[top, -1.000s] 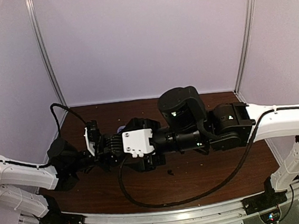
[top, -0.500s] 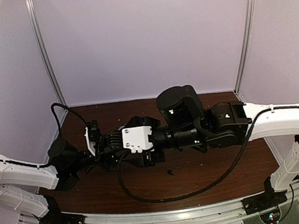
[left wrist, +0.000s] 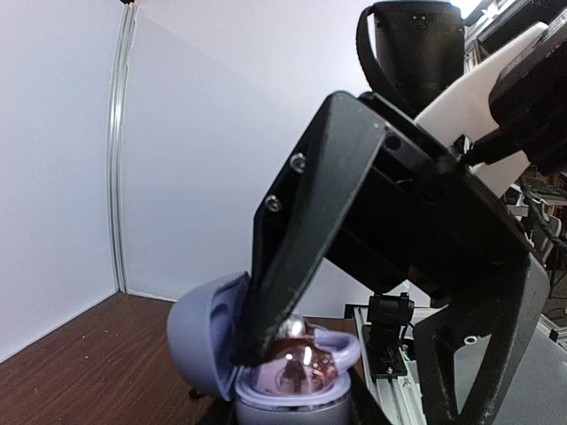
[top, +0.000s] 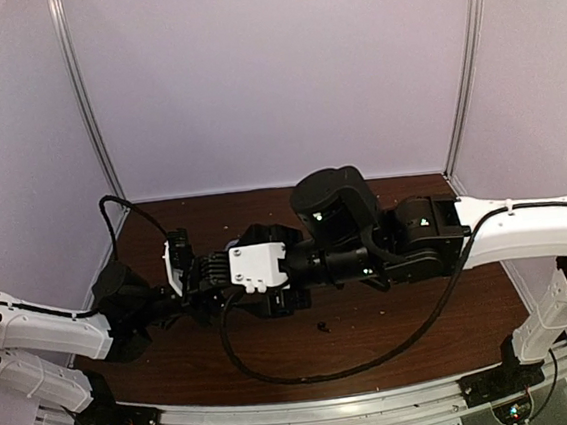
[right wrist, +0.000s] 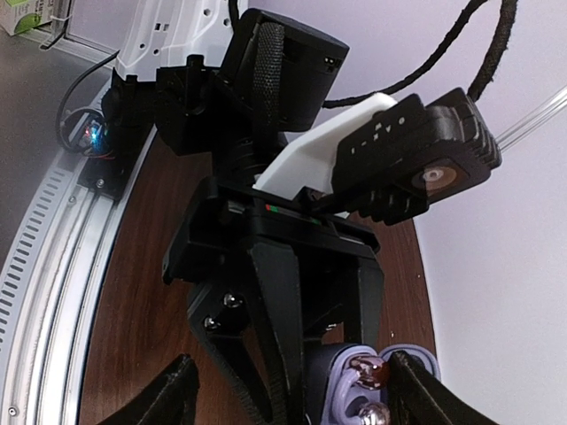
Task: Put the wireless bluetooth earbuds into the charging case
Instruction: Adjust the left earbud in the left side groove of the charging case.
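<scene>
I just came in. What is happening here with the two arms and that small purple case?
The left hand is shut on an open lavender charging case and holds it upright. One shiny earbud lies at its wells, not seated. The right hand stands open over the case, with one finger down at the rim beside a bud; whether it touches the bud is unclear. A small dark piece, perhaps a black earbud, lies on the table near the arms.
</scene>
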Controlling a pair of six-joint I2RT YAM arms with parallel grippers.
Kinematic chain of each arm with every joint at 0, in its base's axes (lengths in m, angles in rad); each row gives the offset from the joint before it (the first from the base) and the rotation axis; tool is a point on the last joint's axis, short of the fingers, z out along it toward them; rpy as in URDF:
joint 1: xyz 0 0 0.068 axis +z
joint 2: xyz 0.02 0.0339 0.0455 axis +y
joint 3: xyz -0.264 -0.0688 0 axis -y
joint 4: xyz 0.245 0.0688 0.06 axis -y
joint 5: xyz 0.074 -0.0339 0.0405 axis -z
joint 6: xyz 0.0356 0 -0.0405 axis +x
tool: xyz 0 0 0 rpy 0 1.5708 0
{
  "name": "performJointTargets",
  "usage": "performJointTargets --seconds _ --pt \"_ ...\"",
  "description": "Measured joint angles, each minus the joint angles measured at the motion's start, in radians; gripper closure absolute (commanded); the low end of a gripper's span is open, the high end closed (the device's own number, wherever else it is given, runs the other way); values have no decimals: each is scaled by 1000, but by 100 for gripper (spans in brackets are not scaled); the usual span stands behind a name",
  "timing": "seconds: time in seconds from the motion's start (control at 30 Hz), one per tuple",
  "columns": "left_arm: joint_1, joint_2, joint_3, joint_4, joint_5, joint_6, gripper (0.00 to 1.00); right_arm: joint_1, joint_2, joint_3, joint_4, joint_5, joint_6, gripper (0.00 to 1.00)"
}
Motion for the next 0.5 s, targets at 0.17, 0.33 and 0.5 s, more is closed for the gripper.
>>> performJointTargets --seconds 0.17,0.33,0.5 --pt "0 1 0 3 0 -4 100 0 0 -1 -6 13 -1 27" --pt "0 2 0 6 0 -10 100 0 0 -2 -7 14 -3 27" --pt "0 10 0 11 0 -11 100 0 0 -2 -15 14 -2 21"
